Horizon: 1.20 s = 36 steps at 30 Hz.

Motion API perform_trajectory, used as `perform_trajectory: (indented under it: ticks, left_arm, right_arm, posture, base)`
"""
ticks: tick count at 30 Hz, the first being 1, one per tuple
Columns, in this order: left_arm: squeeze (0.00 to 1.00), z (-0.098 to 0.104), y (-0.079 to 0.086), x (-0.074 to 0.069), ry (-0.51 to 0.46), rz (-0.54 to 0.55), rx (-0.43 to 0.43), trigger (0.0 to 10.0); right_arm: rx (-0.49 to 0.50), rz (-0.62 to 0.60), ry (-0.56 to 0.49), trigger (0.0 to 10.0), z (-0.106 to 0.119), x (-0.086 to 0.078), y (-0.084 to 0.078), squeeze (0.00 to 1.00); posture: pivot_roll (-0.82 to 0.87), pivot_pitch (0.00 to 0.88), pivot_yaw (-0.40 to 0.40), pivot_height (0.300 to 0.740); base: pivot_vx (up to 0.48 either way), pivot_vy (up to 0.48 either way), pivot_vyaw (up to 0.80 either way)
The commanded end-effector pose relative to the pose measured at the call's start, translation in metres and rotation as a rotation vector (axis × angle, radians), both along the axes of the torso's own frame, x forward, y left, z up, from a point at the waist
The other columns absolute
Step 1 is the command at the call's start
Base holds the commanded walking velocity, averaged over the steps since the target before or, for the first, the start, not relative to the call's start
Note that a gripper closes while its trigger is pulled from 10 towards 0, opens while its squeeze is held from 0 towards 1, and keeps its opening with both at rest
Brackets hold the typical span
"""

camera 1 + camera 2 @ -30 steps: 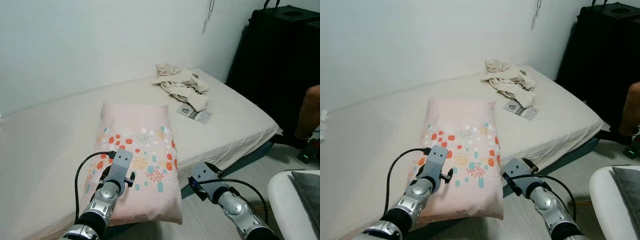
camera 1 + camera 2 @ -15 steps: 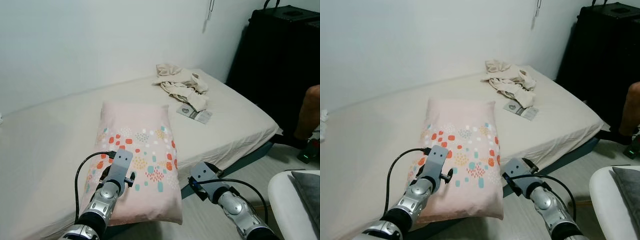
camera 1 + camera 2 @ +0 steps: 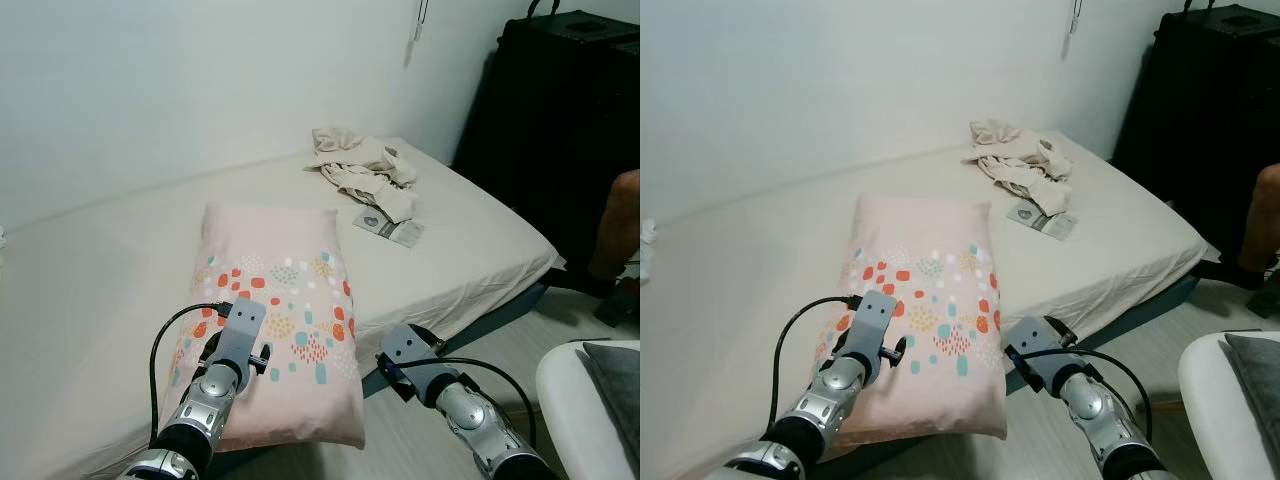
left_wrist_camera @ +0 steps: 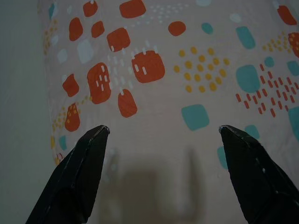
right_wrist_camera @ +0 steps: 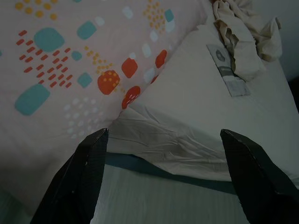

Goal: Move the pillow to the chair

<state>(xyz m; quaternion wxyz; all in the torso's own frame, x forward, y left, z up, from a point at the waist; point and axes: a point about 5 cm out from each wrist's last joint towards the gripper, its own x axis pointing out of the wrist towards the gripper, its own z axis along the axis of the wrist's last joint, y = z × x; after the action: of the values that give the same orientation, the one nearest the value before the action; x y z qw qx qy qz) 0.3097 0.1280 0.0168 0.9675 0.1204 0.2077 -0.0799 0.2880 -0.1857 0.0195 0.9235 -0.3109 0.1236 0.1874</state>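
Both claws wide open and empty, only the left over the near end of the pillow, grasp not yet made.

One bed carries one pillow, lying directly under the left claw and up-left of the right claw, which hangs past the bed edge. One chair sits to its right. To grip well, I'd lower each claw onto a near corner and pinch deep. Beyond them: one clothes heap, one packet.

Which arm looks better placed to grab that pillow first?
Probably the left: the left gripper hangs open right over the pillow, while the right gripper is off its edge.
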Motion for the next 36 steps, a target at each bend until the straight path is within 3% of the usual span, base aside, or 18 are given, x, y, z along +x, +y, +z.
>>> perform_trajectory:
  ticks: [1, 36]
  left_arm:
    - [0.00, -0.0041, 0.0000, -0.0022, 0.028, -0.004, 0.006, 10.0]
    - [0.00, -0.0048, -0.0007, -0.0028, 0.030, -0.004, 0.005, 10.0]
  right_arm:
    - [0.007, -0.007, 0.011, 10.0, -0.0020, -0.0017, 0.0000, 0.00]
    - [0.005, -0.008, 0.012, 10.0, -0.0024, -0.0025, -0.0014, 0.00]
  posture:
    - [-0.13, 0.076, 0.020, 0.740]
    - [-0.13, 0.076, 0.020, 0.740]
  base:
    - [0.000, 0.000, 0.00]
    - [0.000, 0.000, 0.00]
